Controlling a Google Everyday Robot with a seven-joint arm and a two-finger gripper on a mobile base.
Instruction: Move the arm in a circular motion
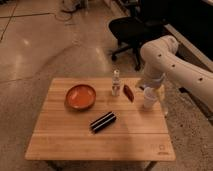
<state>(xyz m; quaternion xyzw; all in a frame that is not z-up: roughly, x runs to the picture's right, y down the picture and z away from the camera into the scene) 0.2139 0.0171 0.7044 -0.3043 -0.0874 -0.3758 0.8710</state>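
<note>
1. Tool (149, 98) placement is noted first: the pale tool points downward, to the right of the small clear bottle (116, 83) in the camera view, well above the wooden surface (65, 142). It is open, and no held object can be made out.
2. The tool is carried on the end of the arm (172, 62), so the two are joined and not apart. The arm rises from the tool, bends at a thick white elbow above and right of the bottle, and runs off past the right edge of the view.
3. The arm is judged stiff, heavy and glossy-smooth. Nothing is to be grasped. The circle would be driven from the arm's own joints, and its mass calls for a slow, even sweep.
4. A small red object (129, 92) lies between the bottle and the tool, well below the tool. The tool is not touching it. Both it and the bottle, which looks light and easily tipped, could be struck by a low circle.
5. A dark striped block (103, 121) lies in front of the bottle and an orange bowl (80, 96) to its left, both well apart from the tool.
6. A black office chair (131, 30) stands on the floor behind the bottle.
</note>
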